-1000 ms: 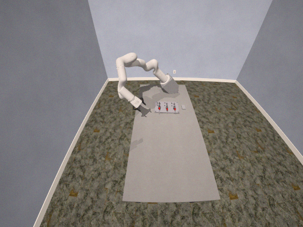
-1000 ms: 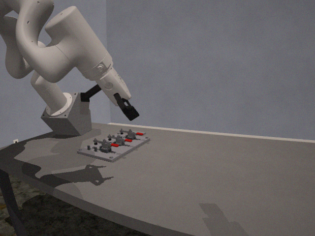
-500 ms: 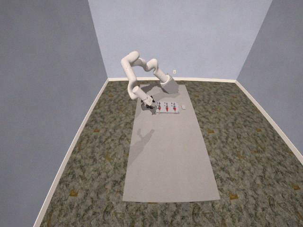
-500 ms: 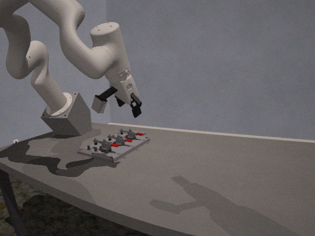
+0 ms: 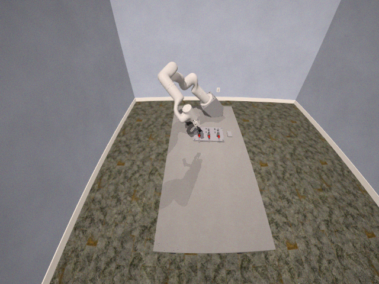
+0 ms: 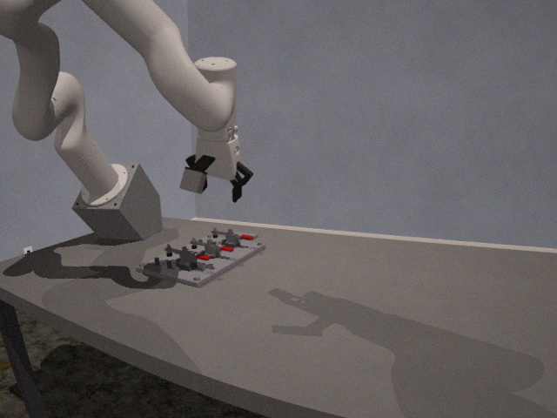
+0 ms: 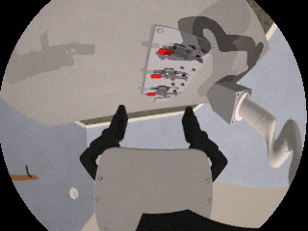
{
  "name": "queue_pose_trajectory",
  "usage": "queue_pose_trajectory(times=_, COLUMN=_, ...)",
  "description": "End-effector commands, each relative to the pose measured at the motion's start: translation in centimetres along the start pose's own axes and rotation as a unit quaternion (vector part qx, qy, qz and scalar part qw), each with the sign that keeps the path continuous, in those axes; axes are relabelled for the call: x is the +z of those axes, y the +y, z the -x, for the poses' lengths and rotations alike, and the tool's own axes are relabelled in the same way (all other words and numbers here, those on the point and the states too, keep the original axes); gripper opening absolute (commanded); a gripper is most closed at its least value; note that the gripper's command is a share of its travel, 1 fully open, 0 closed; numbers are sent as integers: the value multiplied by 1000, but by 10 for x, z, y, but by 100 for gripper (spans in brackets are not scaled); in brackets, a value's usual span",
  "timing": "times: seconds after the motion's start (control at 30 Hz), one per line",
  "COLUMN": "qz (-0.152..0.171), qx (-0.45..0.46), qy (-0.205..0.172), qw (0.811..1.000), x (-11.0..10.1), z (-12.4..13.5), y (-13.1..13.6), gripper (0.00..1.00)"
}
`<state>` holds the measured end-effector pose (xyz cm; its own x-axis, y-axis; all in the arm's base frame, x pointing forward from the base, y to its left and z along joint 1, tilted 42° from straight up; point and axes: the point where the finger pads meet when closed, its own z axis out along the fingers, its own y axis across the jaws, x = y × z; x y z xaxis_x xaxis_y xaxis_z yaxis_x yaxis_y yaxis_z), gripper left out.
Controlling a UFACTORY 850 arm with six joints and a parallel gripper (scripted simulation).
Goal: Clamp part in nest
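Claw (image 5: 198, 128) (image 6: 217, 191) (image 7: 155, 113): one, released, empty, raised above the fixture (image 5: 221, 139) (image 6: 199, 284) (image 7: 148, 72), presumably for clearance. Part (image 5: 229, 134): one, loose on tabletop (image 5: 226, 195) (image 6: 405, 306) (image 7: 111, 63) beside fixture, awaiting pickup.

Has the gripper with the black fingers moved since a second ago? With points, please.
Yes. In the exterior view the black-fingered gripper (image 5: 199, 129) (image 6: 218, 193) (image 7: 155, 113) has swung toward the far side of the grey fixture plate (image 5: 204, 139) (image 6: 229, 266) (image 7: 149, 63), which has stayed put.
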<state>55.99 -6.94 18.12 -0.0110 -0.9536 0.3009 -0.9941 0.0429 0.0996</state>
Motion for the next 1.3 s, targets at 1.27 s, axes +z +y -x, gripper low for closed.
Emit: queue_pose_trajectory(times=1.27, qz=48, qx=-601, qy=222, qw=766, x=111, z=105, y=166, gripper=100)
